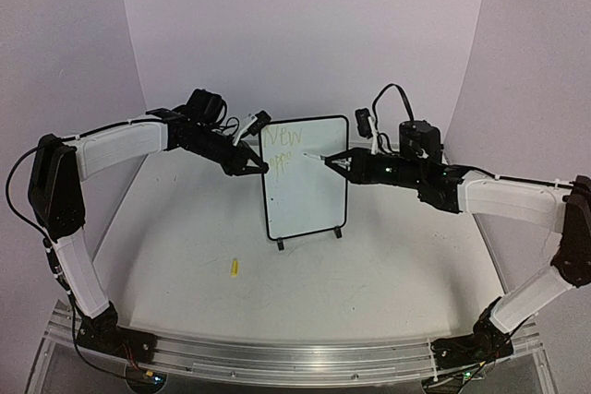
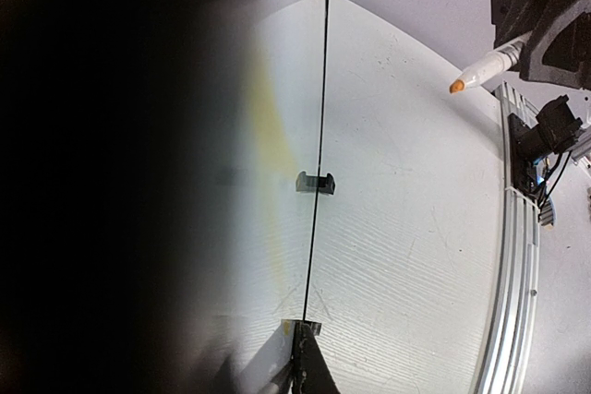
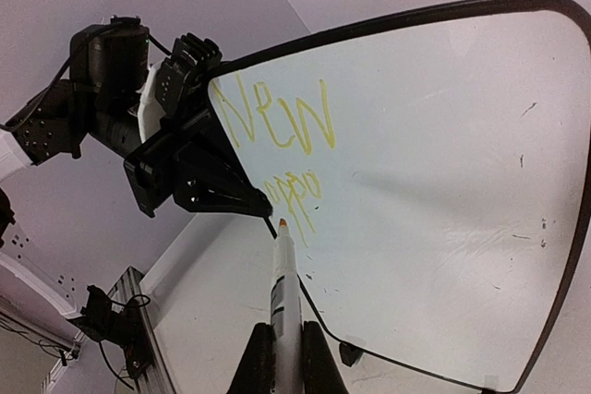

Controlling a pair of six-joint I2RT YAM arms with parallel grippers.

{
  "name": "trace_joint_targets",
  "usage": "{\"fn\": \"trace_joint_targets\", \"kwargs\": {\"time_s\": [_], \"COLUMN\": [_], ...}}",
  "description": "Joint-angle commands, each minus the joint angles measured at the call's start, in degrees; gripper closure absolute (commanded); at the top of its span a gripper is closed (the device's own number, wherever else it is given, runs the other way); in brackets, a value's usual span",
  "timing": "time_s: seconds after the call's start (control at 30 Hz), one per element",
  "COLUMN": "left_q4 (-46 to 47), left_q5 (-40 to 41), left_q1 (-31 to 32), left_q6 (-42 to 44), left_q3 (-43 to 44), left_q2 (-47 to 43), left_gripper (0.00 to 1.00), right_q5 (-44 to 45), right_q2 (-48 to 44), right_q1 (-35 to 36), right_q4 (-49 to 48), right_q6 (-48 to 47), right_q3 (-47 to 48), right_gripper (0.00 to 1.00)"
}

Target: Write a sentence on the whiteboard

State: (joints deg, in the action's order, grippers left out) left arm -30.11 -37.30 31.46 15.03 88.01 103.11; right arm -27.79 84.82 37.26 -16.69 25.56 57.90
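The whiteboard stands upright on its two black feet at the table's middle. The sentence is yellow writing in two lines at the board's upper left, "New" over a smaller word. My left gripper is shut on the board's left edge; the left wrist view shows the board edge-on between the fingers. My right gripper is shut on a white marker. Its orange tip points at the board just right of the smaller word, a little off the surface.
A small yellow marker cap lies on the table in front of the board, to the left. A board foot rests on the table. The aluminium rail runs along the near edge. White walls enclose the back and sides.
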Motion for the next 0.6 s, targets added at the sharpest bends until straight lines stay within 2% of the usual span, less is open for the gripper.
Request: {"fn": "trace_joint_targets", "kwargs": {"time_s": [0.0,0.57], "left_q4": [-4.8,-4.8], "left_q5": [4.7,4.5], "left_q1": [0.2,0.2], "left_q6": [2.2,2.2], "left_q3": [-0.9,-0.7], "left_q2": [-1.8,-1.4], "left_gripper": [1.00,1.00], "right_q5": [-0.3,1.9], "right_q2": [2.2,7.7], "right_q1": [0.1,1.2], "right_q4": [-1.8,-1.7], "right_q6": [-1.4,-1.7], "right_q3": [3.4,8.4], "right_gripper": [1.00,1.00]}}
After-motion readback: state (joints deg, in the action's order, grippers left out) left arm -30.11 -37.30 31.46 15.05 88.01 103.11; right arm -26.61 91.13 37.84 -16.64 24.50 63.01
